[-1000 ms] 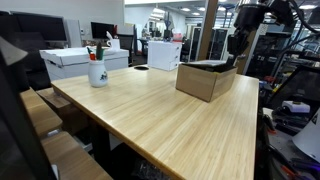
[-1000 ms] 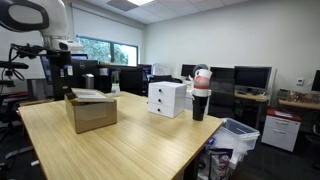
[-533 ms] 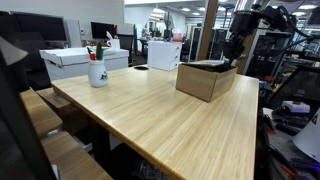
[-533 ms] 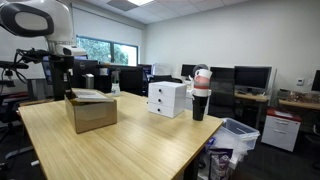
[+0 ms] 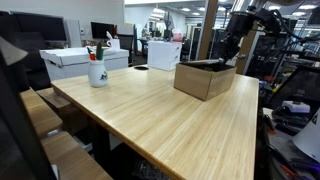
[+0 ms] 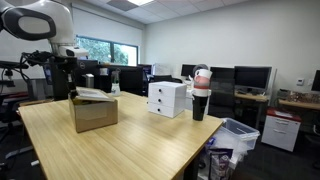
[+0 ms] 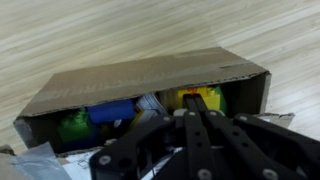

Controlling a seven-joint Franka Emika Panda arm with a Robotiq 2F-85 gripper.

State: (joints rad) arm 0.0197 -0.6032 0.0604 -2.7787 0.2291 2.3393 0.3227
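Now, exterior view: cardboard box (image 5: 203,80) sits on the desk (image 5: 150,125); end effector (image 5: 227,58) hangs at its far rim; white mug (image 5: 97,72) well apart
Exterior view: end effector (image 6: 72,84) at the box's rear edge; drawer unit (image 6: 167,98) near
Wrist view: box open; green item (image 7: 75,128), blue item (image 7: 110,110), yellow item (image 7: 200,98) inside; end effector fingers drawn together; whether they pinch the box wall cannot be told
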